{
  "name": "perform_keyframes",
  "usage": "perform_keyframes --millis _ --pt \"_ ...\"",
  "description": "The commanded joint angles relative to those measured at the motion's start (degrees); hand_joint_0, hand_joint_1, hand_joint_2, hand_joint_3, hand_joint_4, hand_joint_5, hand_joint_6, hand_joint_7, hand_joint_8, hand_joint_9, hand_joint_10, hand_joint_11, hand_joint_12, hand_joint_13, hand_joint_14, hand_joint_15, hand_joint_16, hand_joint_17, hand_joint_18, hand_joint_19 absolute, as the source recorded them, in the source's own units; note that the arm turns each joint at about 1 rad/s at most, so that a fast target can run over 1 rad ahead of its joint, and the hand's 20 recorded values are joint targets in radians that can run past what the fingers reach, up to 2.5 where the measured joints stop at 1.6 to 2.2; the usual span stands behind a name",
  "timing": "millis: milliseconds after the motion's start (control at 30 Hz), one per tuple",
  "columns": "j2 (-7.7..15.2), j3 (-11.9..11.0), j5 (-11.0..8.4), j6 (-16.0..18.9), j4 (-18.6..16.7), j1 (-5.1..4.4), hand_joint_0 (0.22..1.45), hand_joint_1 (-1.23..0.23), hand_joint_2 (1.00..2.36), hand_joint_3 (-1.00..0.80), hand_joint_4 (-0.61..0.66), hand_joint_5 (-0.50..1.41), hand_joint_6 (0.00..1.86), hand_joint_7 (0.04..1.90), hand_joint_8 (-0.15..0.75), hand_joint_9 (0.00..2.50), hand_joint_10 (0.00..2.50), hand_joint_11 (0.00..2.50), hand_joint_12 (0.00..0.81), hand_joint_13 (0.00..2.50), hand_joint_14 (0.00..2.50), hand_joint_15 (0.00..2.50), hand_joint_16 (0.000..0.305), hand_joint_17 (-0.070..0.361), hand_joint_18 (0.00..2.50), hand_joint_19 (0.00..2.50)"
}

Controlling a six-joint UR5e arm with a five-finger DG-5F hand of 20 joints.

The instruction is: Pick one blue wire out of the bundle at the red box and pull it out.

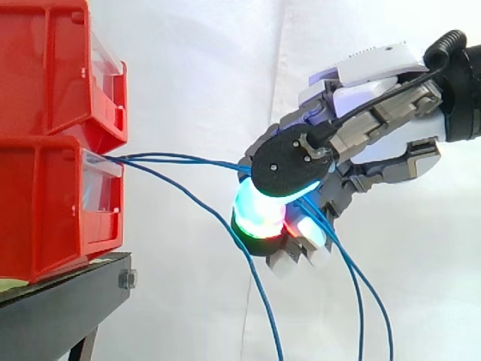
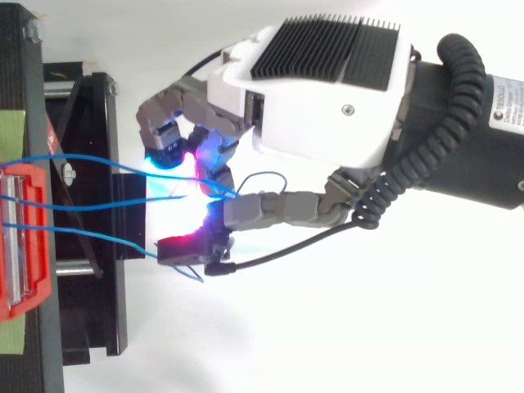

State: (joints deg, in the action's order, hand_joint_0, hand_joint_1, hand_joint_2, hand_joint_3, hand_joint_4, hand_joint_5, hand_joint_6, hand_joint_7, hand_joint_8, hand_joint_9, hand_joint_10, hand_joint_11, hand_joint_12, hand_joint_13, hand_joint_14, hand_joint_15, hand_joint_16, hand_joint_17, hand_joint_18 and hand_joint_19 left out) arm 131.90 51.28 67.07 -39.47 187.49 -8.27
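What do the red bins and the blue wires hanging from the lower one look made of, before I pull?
The red bins look like moulded plastic: glossy, with highlights on thick rounded rims. Their clear front panels are likely plastic too. The blue wires have thin, smooth blue insulation, probably plastic; any core is hidden. They sag in loose curves, so they look flexible.

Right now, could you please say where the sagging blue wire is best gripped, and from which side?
Pinch the sagging blue wire on its free span between the lower red bin and the hand, coming from below. There it hangs apart from the upper wires that the hand holds, so a pinch would likely catch it alone.
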Motion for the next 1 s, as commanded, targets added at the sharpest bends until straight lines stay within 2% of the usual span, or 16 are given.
perform_keyframes --millis 0,167,267,300,533,667,700,767,967 --pt "0.02 -0.21 -1.06 -1.84 -0.02 0.01 0.63 -0.82 1.02 -0.22 0.19 -0.18 0.86 1.01 0.382 0.94 0.02 0.84 0.46 0.84 0.01 0.39 0.056 0.127 0.82 0.51" --pt "-0.07 -0.65 -2.2 -3.86 -0.02 0.01 0.63 -0.82 1.02 -0.23 0.19 -0.18 0.86 1.0 0.382 0.94 0.02 0.83 0.462 0.84 0.01 0.38 0.056 0.126 0.82 0.51" --pt "0.02 -0.74 -3.87 -4.91 0.07 -0.08 0.63 -0.82 1.02 -0.23 0.19 -0.18 0.86 1.0 0.381 0.94 0.02 0.83 0.462 0.84 0.01 0.39 0.056 0.126 0.82 0.52" --pt "-0.07 -0.74 -5.37 -5.88 -0.02 0.01 0.63 -0.82 1.02 -0.23 0.19 -0.18 0.86 1.0 0.38 0.94 0.02 0.83 0.461 0.84 0.01 0.39 0.056 0.126 0.82 0.51" --pt "-0.07 -2.06 -9.94 -9.22 0.33 0.01 0.63 -0.82 1.02 -0.23 0.19 -0.18 0.86 1.0 0.382 0.94 0.02 0.83 0.461 0.84 0.01 0.39 0.056 0.126 0.82 0.52" --pt "0.02 -2.68 -14.42 -10.27 1.56 0.01 0.63 -0.82 1.02 -0.24 0.19 -0.18 0.86 1.0 0.382 0.94 0.02 0.83 0.461 0.84 0.01 0.39 0.056 0.126 0.82 0.51" --pt "0.02 -2.76 -14.95 -10.27 1.74 -0.08 0.63 -0.82 1.02 -0.23 0.19 -0.18 0.86 1.0 0.383 0.93 0.02 0.84 0.461 0.84 0.01 0.39 0.056 0.126 0.82 0.52" --pt "0.02 -2.68 -15.74 -10.27 1.65 -0.08 0.63 -0.82 1.02 -0.24 0.19 -0.18 0.86 1.0 0.382 0.94 0.02 0.83 0.46 0.84 0.01 0.39 0.056 0.126 0.82 0.51" --pt "-0.07 -2.68 -15.92 -9.92 1.83 -0.08 0.63 -0.82 1.02 -0.24 0.19 -0.18 0.86 0.99 0.383 0.94 0.02 0.83 0.462 0.84 0.01 0.39 0.056 0.127 0.82 0.51"
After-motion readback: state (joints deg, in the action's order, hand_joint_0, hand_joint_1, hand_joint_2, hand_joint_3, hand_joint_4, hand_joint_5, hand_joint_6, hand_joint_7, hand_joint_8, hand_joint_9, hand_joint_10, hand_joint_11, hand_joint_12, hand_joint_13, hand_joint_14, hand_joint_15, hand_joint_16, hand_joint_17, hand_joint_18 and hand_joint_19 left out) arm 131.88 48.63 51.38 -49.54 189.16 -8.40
